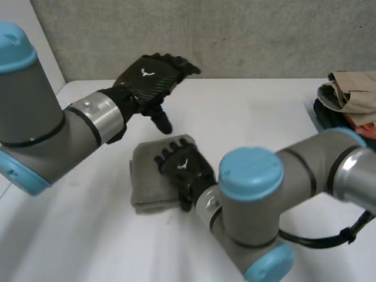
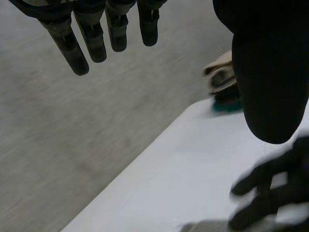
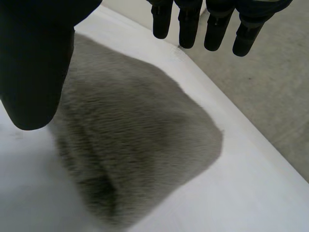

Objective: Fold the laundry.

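Hovering over grey towel (image 1: 147, 179), right hand (image 1: 182, 167) fingers (image 3: 188, 29) straight; left hand (image 1: 147, 79) fingers (image 2: 91, 43) spread, empty.

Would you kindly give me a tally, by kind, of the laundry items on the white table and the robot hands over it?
folded grey fluffy towel: 1
pile of folded clothes, beige on top: 1
black robot hands: 2, the left robot hand and the right robot hand
Total: 4
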Available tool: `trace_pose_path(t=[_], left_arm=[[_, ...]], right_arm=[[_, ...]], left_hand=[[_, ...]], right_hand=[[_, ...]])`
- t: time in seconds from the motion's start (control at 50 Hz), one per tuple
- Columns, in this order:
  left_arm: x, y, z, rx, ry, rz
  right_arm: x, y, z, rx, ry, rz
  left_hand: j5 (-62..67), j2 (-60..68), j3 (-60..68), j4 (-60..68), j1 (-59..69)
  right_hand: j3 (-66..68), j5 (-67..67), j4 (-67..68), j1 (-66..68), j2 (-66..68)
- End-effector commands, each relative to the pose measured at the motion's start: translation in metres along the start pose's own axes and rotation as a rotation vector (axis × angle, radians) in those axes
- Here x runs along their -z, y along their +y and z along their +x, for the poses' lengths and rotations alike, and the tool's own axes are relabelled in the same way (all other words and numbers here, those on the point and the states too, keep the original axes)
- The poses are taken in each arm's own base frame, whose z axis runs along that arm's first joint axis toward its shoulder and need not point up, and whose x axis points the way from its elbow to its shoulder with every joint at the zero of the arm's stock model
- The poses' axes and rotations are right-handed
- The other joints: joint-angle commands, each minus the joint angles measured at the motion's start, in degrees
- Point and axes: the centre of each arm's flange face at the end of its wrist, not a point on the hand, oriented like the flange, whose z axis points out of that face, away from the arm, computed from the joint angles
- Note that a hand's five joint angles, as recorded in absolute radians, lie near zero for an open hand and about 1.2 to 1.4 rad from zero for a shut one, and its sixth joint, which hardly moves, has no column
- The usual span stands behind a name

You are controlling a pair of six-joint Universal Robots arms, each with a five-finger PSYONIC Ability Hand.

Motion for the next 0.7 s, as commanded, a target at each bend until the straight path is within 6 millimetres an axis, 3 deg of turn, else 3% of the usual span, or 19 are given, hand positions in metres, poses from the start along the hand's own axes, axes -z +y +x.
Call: trace_pose_path(t=[0.02,0.22,0.48,0.56,0.66,0.7], left_arm=[[0.000,0.003,0.014,0.036,0.142,-0.027],[-0.003,0.014,0.020,0.048,0.161,-0.052],[-0.003,0.012,0.018,0.049,0.157,-0.048],[-0.004,0.013,0.018,0.050,0.157,-0.049],[-0.003,0.015,0.018,0.054,0.155,-0.055],[-0.003,0.015,0.017,0.053,0.152,-0.056]], right_arm=[[-0.013,0.025,-0.018,0.012,0.008,-0.006],[-0.034,0.039,-0.023,0.122,0.043,0.053],[-0.046,0.032,-0.019,0.137,0.093,0.127],[-0.053,0.034,-0.021,0.137,0.090,0.131],[-0.062,0.033,-0.020,0.132,0.103,0.148],[-0.065,0.028,-0.016,0.128,0.117,0.161]], left_hand=[[-1.5,-0.5,-0.7,-0.4,0.3],[-1.7,-0.7,-0.9,-0.5,0.2],[-1.7,-0.7,-0.9,-0.5,0.2],[-1.7,-0.7,-0.9,-0.5,0.2],[-1.7,-0.7,-0.9,-0.5,0.2],[-1.7,-0.7,-0.9,-0.5,0.2]], right_hand=[[-1.9,-2.3,-1.8,-2.7,-2.3],[2.5,2.1,2.7,1.8,2.2],[15.8,15.4,15.9,15.0,15.5],[26.4,26.0,26.5,25.6,26.0],[64.7,64.3,64.8,63.9,64.4],[68.1,67.7,68.2,67.3,67.7]])
